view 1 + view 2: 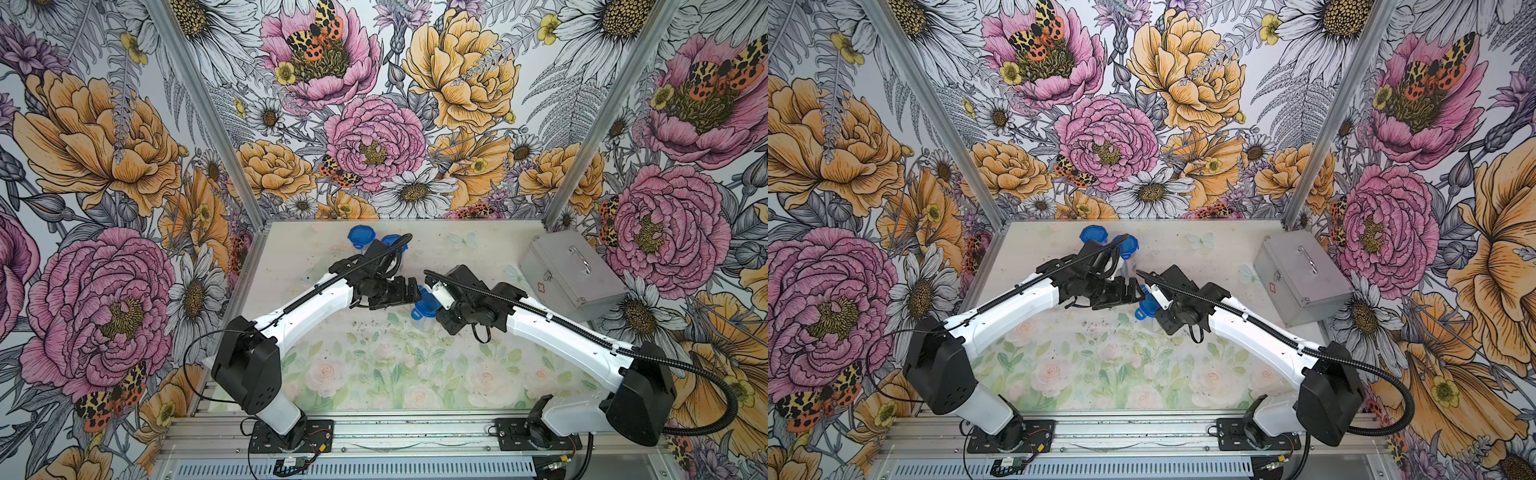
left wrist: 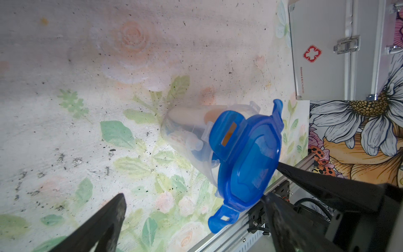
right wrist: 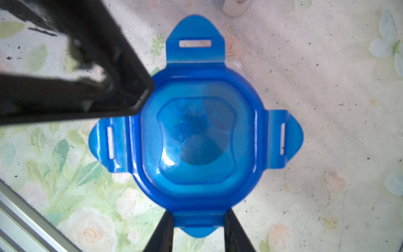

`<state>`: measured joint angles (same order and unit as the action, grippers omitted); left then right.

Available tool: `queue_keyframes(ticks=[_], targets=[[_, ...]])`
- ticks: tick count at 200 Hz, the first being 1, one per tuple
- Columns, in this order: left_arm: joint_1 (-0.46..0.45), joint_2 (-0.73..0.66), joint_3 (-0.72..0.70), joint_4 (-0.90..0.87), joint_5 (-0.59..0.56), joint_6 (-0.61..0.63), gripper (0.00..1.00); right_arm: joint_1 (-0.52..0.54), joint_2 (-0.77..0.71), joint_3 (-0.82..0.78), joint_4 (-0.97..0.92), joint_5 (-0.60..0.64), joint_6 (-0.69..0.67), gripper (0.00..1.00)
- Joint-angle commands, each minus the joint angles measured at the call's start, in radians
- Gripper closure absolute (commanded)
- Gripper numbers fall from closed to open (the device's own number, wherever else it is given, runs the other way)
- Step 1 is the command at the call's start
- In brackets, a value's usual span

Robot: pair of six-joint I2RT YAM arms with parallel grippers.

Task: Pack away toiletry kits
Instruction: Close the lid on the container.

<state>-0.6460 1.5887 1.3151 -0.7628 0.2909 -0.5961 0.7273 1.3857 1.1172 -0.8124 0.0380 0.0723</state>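
Centre-frame in both top views, above the floral table [image 1: 374, 365], hangs a clear cup [image 2: 185, 131], likely light and thin-walled, under its flexible blue lid [image 3: 198, 139]. The right gripper [image 3: 198, 216] pinches one tab, the sensible hold; the left gripper [image 2: 193, 197] gapes empty.

This is a robot test cell in a lab, not anyone's home, for all the flowers. Bare aluminium posts [image 1: 203, 104] frame a booth, and its walls [image 1: 374, 124] are papered with a huge printed floral pattern. The table [image 1: 374, 374] wears a faded rose print, scuffed and speckled with dark marks. Along its near edge runs an aluminium rail [image 1: 415, 430]. The left arm [image 1: 316, 301] and right arm [image 1: 557, 328] are bolted to it on black plates [image 1: 320, 428], with loose cables trailing toward a slotted duct [image 1: 353, 469] below. A silver metal case [image 1: 569, 274] with a red cross sits at the table's far right corner.
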Motion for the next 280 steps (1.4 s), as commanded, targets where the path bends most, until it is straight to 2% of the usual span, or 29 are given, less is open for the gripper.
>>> queue_keyframes(ticks=[1, 94, 280], targets=[[-0.004, 0.008, 0.015, -0.001, -0.038, 0.001, 0.01, -0.003, 0.019, 0.033, 0.002, 0.014, -0.014, 0.69], [-0.005, 0.017, 0.011, 0.000, -0.043, 0.005, 0.01, -0.003, 0.037, 0.086, 0.002, -0.013, -0.002, 0.69], [-0.018, 0.099, 0.047, -0.002, -0.073, 0.044, 0.03, -0.028, 0.024, 0.043, 0.001, -0.015, -0.002, 0.67]])
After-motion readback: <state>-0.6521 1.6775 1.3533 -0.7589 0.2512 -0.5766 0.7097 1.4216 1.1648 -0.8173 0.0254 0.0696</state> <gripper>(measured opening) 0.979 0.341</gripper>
